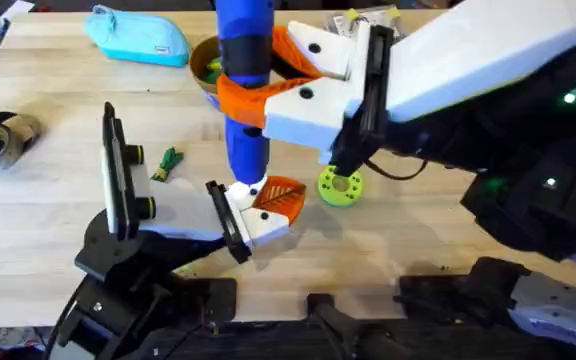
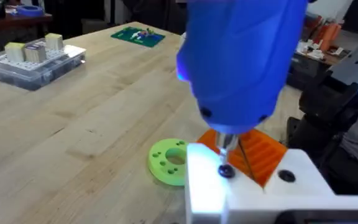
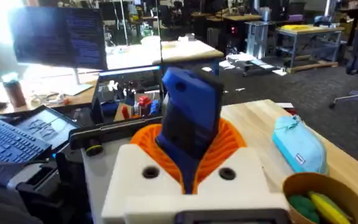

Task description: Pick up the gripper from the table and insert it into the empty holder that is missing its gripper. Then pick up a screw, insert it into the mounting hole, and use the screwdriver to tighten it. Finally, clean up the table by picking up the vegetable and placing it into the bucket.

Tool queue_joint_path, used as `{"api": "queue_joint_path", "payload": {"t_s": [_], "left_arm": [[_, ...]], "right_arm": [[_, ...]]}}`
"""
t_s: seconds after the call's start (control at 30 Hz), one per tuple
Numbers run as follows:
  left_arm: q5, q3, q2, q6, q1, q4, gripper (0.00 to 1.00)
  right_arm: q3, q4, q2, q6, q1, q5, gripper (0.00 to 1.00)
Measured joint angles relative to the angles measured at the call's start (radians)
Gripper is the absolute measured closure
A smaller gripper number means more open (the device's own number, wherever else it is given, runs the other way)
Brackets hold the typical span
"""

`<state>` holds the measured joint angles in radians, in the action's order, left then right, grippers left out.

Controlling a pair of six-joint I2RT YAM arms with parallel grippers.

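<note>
Your right gripper (image 1: 268, 95) clamps the screwdriver (image 1: 243, 90); left jaws unclear. Tilt it and the tip skips off the screw (image 2: 226, 170).

The screwdriver (image 1: 243, 90) stands upright over the holder (image 1: 251, 212), and its tip meets the top of the holder. The gripper (image 1: 280, 196) sits in the holder, on the right side of the tip. The disc (image 1: 340, 186) lies on the table (image 1: 58, 120) just right of the holder. The bucket (image 1: 204, 62) stands behind the holder, partly hidden by the screwdriver. A small vegetable (image 1: 171, 160) lies on the table to the left of the holder.
</note>
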<state>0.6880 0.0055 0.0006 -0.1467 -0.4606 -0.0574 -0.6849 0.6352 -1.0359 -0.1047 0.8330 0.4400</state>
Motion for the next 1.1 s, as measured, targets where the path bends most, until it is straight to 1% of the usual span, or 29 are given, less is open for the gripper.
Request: {"api": "queue_joint_path", "payload": {"t_s": [0.4, 1.1], "left_arm": [[0.0, 0.0, 0.0, 0.0, 0.0, 0.0, 0.983], [0.0, 0.0, 0.0, -0.001, 0.0, -0.001, 0.983]], "right_arm": [[0.0, -0.021, 0.015, 0.0, 0.0, 0.002, 0.949], [0.0, -0.056, 0.001, 0.0, 0.0, 0.002, 0.948]]}}
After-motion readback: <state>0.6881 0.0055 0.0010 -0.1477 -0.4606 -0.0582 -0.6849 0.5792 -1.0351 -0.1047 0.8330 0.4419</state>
